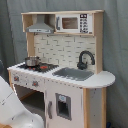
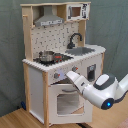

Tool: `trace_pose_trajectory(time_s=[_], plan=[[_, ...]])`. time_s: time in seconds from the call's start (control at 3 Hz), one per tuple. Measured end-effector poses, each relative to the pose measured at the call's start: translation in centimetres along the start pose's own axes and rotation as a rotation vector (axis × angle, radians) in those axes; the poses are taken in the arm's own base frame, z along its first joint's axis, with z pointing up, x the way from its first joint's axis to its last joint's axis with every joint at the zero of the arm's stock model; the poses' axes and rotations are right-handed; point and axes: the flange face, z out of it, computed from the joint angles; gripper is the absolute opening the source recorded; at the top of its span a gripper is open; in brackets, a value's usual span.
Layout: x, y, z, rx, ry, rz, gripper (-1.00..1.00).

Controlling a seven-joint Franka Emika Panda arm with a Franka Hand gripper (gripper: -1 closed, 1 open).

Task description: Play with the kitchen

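Note:
The kitchen [image 1: 65,65] [image 2: 60,60] is a tall white and light-wood toy with a grey hood [image 1: 40,25], a microwave [image 1: 75,23], a black faucet [image 1: 85,59], a sink [image 1: 75,74] and a small pot [image 2: 46,56] on the hob. In the second exterior view my white arm comes in from the right. Its gripper [image 2: 70,76] is up against the kitchen's front, at the knob panel [image 2: 59,75] just above the windowed oven door [image 2: 69,102]. In the first exterior view only part of the arm [image 1: 12,107] shows at lower left, and the gripper is hidden.
A grey curtain hangs behind the kitchen in both exterior views. The kitchen stands on a wooden floor [image 2: 15,120]. A cupboard door with a small dark window [image 1: 63,106] is below the sink.

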Motion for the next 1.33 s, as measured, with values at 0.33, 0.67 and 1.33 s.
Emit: trace_pose_trajectory(time_s=[0.33,0.67,1.33], plan=[[0.4,2.8,0.5,-0.015,-0.040,-0.050,1.00],[0.4,5.5,1.1,-0.017,-0.081,-0.088,1.00],[-0.2,11.2,2.3,0.003,-0.167,-0.153,1.00]])
